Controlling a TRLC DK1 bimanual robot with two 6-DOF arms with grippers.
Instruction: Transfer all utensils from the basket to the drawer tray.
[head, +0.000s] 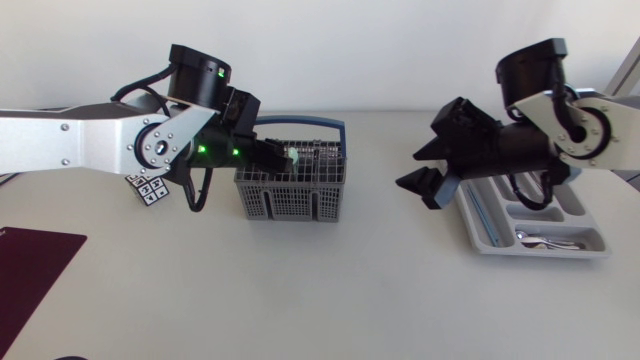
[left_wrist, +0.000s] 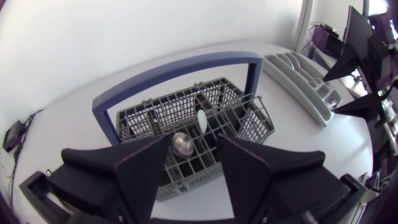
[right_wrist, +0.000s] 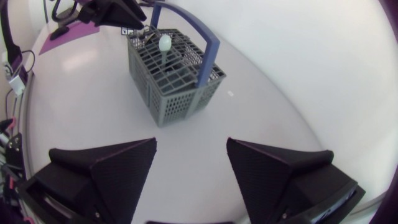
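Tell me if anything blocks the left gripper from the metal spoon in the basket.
Nothing visible does. The open left gripper has the metal spoon, standing in the basket, just ahead between its fingers; the blue handle arches beyond.

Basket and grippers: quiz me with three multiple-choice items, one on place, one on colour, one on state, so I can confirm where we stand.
1. Where is the left gripper?
A. over the basket
B. over the tray
C. over the mat

2. What colour is the basket's handle?
A. red
B. blue
C. green

3. How is the right gripper?
A. shut on the handle
B. shut, empty
C. open, empty

Answers:
1 A: the left wrist view looks down into the basket's compartments.
2 B: the arch is blue in every view.
3 C: only bare table shows between its spread fingers.
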